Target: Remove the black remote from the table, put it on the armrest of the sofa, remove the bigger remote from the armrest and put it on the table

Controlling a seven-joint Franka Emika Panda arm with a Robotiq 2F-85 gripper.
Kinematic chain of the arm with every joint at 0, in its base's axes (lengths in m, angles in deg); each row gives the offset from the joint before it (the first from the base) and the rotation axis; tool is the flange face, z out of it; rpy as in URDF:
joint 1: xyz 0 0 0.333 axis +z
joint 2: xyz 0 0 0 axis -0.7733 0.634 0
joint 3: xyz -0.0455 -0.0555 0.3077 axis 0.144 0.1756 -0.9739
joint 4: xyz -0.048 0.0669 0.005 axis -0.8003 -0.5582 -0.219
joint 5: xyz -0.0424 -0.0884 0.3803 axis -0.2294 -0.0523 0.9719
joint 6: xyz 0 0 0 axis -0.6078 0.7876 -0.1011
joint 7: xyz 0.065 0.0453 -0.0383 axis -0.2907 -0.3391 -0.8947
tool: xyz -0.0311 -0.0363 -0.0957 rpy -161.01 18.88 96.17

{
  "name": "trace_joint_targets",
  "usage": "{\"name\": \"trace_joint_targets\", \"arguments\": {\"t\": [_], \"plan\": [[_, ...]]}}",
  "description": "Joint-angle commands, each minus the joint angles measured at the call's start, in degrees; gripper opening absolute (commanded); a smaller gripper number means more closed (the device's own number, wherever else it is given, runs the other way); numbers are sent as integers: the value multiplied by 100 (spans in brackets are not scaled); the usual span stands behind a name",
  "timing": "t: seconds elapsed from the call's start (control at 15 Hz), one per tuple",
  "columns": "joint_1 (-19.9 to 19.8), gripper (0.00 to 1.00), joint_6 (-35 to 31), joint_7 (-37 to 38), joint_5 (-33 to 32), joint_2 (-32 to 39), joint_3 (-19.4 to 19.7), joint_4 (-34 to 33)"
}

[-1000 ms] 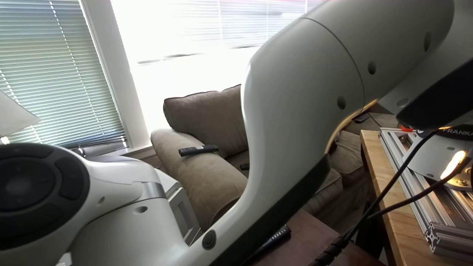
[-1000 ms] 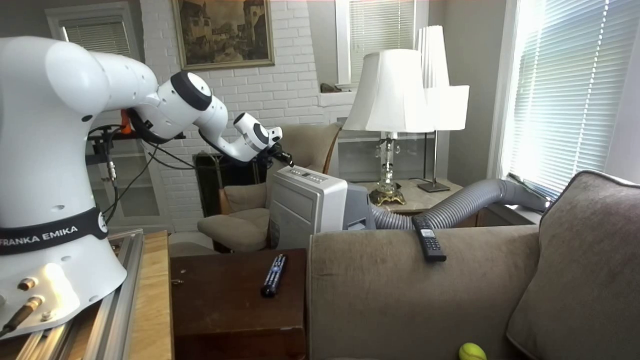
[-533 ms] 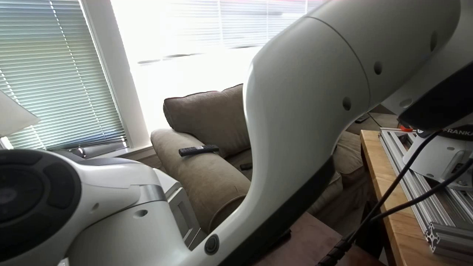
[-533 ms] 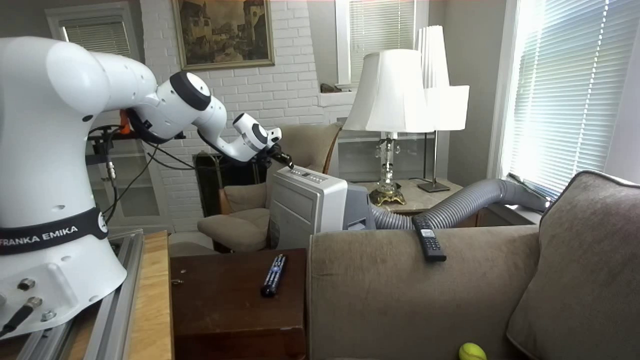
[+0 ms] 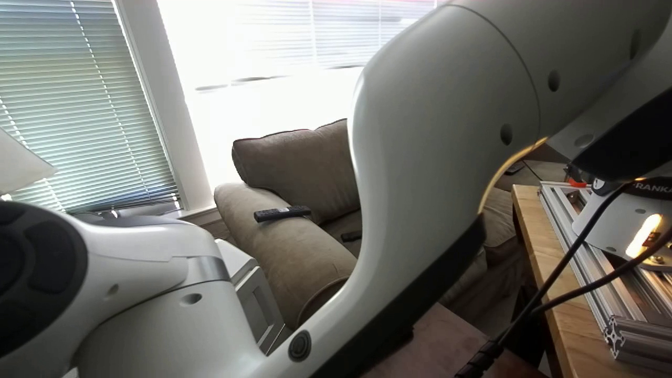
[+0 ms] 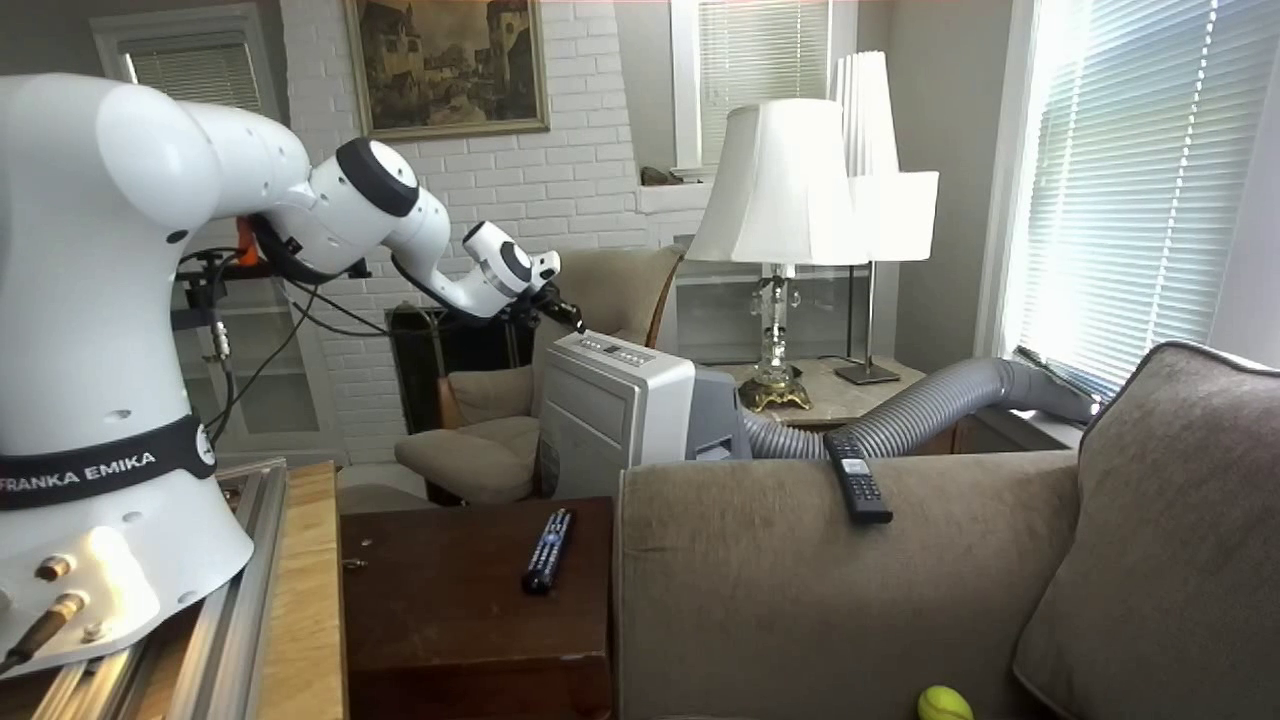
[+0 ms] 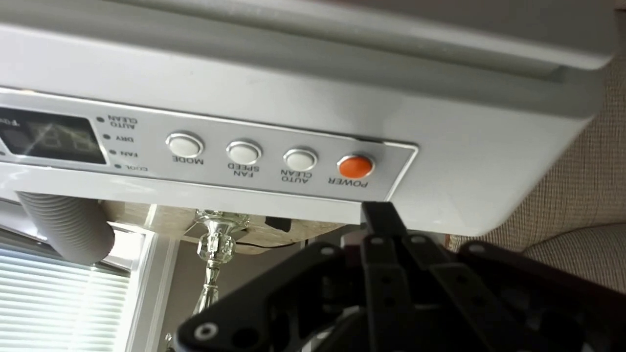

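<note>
Pale-btn remote [image 6: 548, 552] is seen on worktop [image 6: 430, 605]; dark handset [image 6: 859, 484] is laid across armrest [image 6: 740, 560]. Claw [image 7: 384, 218] is clenched, nothing visibly held, nr AC [image 6: 612, 405]. For pickup (prob. next), AC shd be cleared first, claw spread, remote gripped squarely across its width.

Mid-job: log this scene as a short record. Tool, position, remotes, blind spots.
End tool: black two-finger gripper, looks shut, nothing visibly held
Position: by the boxy white appliance; contact unclear
Item 1: slim black remote with pale buttons, on the low brown wooden table
Item 2: black handset-style remote with small screen, across the broad taupe fabric armrest
Item 3: small dark object, partly hidden, on the taupe sofa seat; type unclear
Blind spot: white robot arm hides part of the table in an exterior view
</note>
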Motion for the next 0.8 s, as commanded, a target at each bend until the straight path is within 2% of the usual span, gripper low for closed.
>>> {"name": "trace_joint_targets", "arguments": {"t": [0.0,0.73], "plan": [[74,0,304,16,-19,-130,47,81],[125,0,700,-95,-17,-132,-8,106]]}}
